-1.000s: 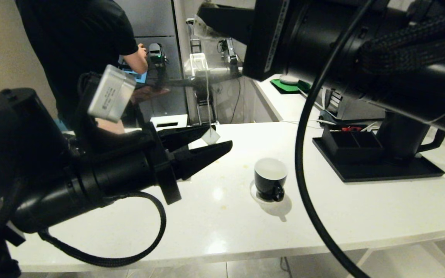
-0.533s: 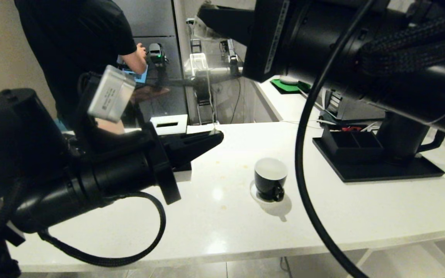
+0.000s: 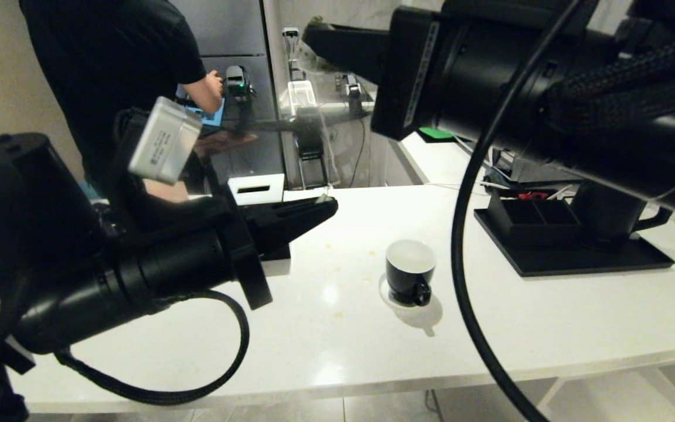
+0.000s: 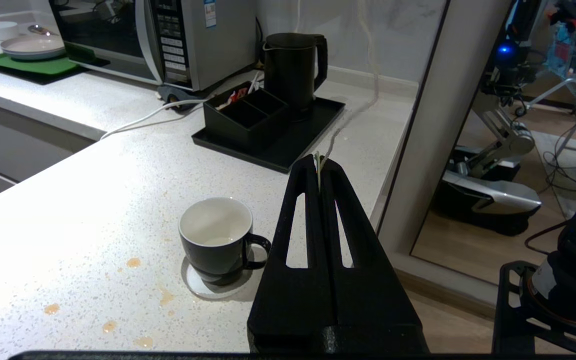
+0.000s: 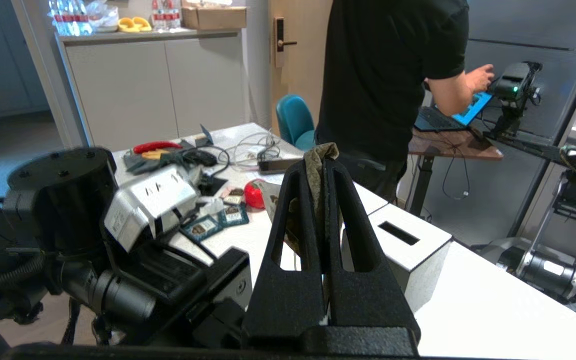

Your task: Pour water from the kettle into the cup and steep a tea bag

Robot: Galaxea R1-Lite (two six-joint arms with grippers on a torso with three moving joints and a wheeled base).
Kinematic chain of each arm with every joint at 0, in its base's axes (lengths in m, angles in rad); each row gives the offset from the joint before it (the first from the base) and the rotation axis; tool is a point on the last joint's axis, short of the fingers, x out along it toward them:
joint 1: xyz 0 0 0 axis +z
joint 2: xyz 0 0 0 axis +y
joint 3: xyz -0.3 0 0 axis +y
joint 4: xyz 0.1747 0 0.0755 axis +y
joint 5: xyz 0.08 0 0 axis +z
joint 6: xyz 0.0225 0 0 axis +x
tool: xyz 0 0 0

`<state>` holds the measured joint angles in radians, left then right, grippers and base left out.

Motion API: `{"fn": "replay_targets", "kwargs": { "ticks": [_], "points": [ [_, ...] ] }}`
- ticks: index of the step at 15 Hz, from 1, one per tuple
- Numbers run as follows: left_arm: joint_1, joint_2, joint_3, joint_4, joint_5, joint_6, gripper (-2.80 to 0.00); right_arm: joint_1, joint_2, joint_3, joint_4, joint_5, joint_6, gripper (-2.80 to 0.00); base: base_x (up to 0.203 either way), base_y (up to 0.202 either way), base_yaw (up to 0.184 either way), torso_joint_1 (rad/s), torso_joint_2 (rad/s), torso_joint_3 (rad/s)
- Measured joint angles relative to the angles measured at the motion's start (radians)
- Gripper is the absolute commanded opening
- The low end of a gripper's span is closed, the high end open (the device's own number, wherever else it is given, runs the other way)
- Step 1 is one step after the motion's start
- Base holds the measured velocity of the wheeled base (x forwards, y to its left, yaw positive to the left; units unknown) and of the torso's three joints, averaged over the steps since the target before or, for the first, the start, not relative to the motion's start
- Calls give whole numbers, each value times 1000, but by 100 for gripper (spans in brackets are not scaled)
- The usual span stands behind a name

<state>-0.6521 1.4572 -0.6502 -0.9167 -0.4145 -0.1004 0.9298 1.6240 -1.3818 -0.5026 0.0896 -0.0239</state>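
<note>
Left end effector (image 4: 320, 165) now clamped flat on a thin pale tag/string at its tips; a second ago it was open around a small white tag, so the tag end is now caught. It hovers above the table (image 3: 337, 328), just left of the cup (image 3: 411, 272). Right end effector (image 5: 320, 160) is pinched on the tea bag (image 5: 318, 172), a brownish crumpled wad, held high, back-left of the cup. Judgement: with both ends gripped, the bag is likely being readied for lowering into the cup. Cup sits on its white saucer, seemingly with only a little liquid at the bottom. Kettle (image 4: 294, 62) stands on a black tray (image 4: 313, 132) right of the cup, untouched. Tabletop is white speckled stone with tan drips near the cup. Person (image 5: 393, 75) in black works at a desk behind; microwave (image 4: 188, 40) beyond the kettle.
</note>
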Motion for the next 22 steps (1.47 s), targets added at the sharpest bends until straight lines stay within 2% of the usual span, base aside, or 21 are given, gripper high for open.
{"fn": "replay_targets", "kwargs": {
  "ticks": [6,10,13,18,22],
  "points": [
    [1,-9,9,0,1,0,-280,-15,-21,102,-4,-6,-5,-280,0,0,0,0,0,0],
    [0,-12,11,0,1,0,-280,-79,-26,150,-82,-2,17,-280,0,0,0,0,0,0],
    [0,-13,11,0,1,0,-280,-123,-28,211,-90,-1,20,-280,0,0,0,0,0,0],
    [2,-13,14,0,3,0,-280,-134,-42,332,-175,0,31,-280,0,0,0,0,0,0],
    [2,-13,15,1,2,0,-280,-134,-68,422,-186,0,29,-280,0,0,0,0,0,0]
  ]
}}
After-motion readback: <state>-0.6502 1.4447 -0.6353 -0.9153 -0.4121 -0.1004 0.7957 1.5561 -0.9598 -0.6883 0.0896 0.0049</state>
